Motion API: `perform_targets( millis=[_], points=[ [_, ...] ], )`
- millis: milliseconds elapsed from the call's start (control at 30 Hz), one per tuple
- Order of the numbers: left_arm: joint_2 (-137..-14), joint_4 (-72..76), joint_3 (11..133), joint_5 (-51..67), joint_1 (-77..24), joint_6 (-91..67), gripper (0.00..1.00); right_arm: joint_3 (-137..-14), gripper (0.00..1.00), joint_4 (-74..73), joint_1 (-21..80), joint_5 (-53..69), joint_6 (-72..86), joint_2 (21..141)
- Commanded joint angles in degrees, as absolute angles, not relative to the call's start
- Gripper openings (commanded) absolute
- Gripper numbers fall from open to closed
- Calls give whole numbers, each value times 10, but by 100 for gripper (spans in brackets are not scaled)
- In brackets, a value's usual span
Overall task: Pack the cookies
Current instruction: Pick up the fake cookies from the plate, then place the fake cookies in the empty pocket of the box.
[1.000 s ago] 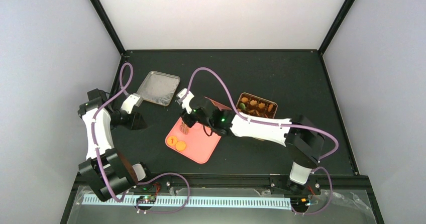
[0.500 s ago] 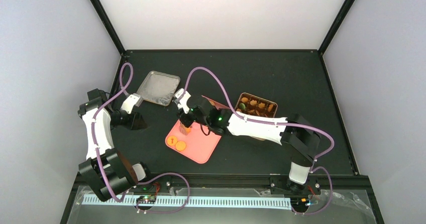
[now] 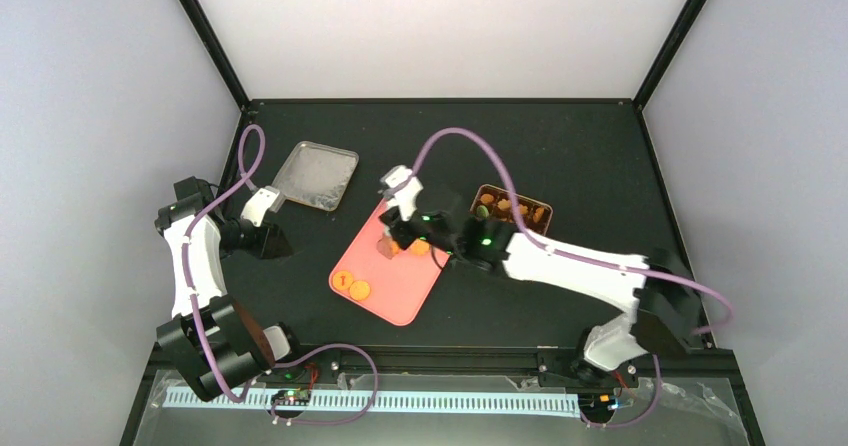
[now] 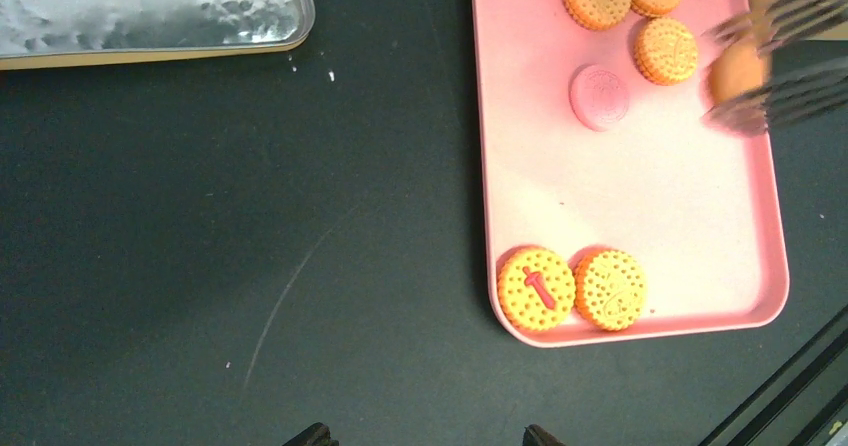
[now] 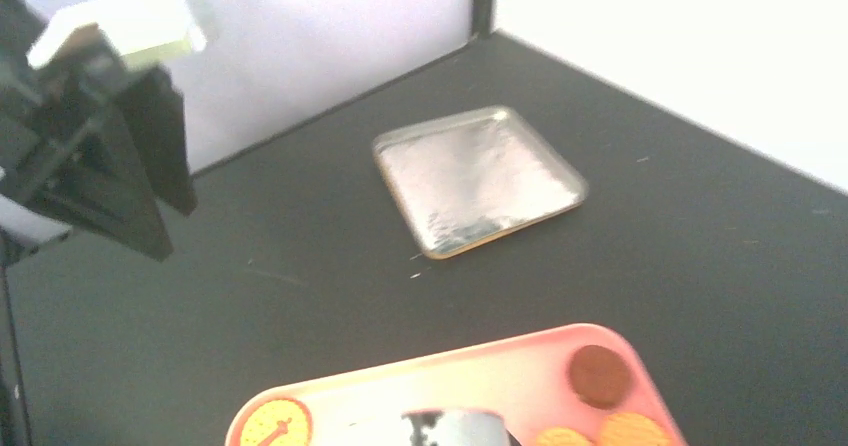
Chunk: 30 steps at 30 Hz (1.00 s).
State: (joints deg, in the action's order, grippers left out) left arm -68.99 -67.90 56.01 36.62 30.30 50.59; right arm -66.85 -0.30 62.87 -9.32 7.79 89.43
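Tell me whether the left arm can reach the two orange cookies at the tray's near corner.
Probably yes. The left gripper is open, with nothing between it and the pair of cookies at the tray corner; the right gripper, holding a cookie, is over the tray's far end.

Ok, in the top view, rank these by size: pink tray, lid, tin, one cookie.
1. Tray
2. Lid
3. Tin, close to the lid; the right arm hides part, so that pair is unsure
4. Cookie
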Motion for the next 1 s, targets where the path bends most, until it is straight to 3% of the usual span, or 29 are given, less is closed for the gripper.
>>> perform_targets(
  millis=[0, 233, 400, 733, 967],
  points=[
    [-682, -699, 581, 397, 308, 529, 51, -609, 18, -36, 600, -178, 90, 760],
    [-697, -701, 581, 436, 308, 534, 51, -516, 18, -189, 536, -295, 139, 556],
    [-700, -701, 583, 442, 307, 537, 51, -502, 19, -297, 505, -355, 174, 475],
    [-700, -704, 583, 442, 307, 541, 51, -464, 22, -332, 481, -376, 212, 464],
    [-702, -704, 584, 444, 307, 540, 51, -461, 32, -329, 478, -379, 210, 462]
  ],
)
